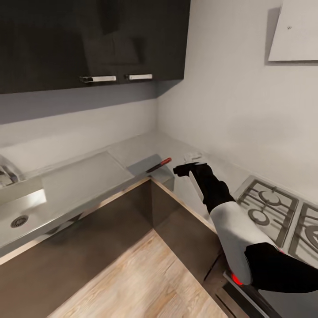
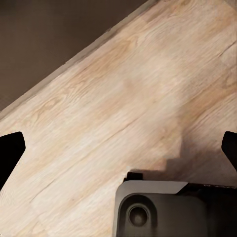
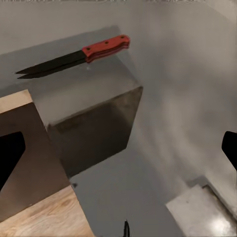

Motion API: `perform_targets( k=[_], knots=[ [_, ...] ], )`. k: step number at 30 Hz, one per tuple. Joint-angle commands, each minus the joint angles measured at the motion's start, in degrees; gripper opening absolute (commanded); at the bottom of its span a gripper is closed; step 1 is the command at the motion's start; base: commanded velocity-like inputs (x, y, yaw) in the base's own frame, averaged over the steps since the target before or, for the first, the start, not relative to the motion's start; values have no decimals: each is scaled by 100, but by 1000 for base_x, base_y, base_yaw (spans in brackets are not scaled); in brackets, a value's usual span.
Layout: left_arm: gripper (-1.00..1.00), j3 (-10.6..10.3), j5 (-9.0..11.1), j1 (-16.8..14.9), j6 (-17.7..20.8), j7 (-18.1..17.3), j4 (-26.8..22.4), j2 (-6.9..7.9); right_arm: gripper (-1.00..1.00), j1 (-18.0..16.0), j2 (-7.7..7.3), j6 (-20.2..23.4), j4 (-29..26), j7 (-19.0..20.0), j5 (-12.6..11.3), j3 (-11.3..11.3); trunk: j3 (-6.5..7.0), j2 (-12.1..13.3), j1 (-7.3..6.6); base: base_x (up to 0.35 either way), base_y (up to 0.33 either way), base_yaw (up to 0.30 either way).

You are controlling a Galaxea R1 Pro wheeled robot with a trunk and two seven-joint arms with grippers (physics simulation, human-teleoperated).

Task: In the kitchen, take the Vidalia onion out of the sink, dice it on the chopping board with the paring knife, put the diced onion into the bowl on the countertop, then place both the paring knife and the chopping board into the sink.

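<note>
Paring knife (image 1: 159,164) lies at frame centre on the grey countertop, at the corner. Right gripper (image 1: 183,169) hovers just right of the knife handle, fingers spread wide. Sink (image 1: 26,218) at left edge. Left gripper (image 2: 118,148) spread wide above the wooden floor (image 2: 123,98).

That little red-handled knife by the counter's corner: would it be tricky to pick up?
Probably a bit. The knife lies flat on the countertop, leaving the fingers little to get under. It looks thin, stiff and light, so a nudge would likely slide it. Being flat, it shouldn't roll.
</note>
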Motion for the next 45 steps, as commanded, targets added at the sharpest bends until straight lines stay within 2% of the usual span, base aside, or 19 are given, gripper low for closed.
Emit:
perform_targets(
  k=[1,9,23,45],
  knots=[
    [100,-17,17,0,-12,37,-3,4,100,-5,1,33,18,4,47,6,-10,-10,7,313,147,0],
    [100,-17,17,0,-12,34,-1,0,100,2,-5,33,120,3,47,5,-10,-10,7,289,177,0],
    [100,-17,17,0,-14,28,15,0,100,4,1,33,120,-5,47,10,-10,-10,7,69,40,0],
    [100,-23,17,0,-12,28,79,-5,100,4,-8,33,119,-28,79,3,-10,-10,7,297,50,0]
  ],
)
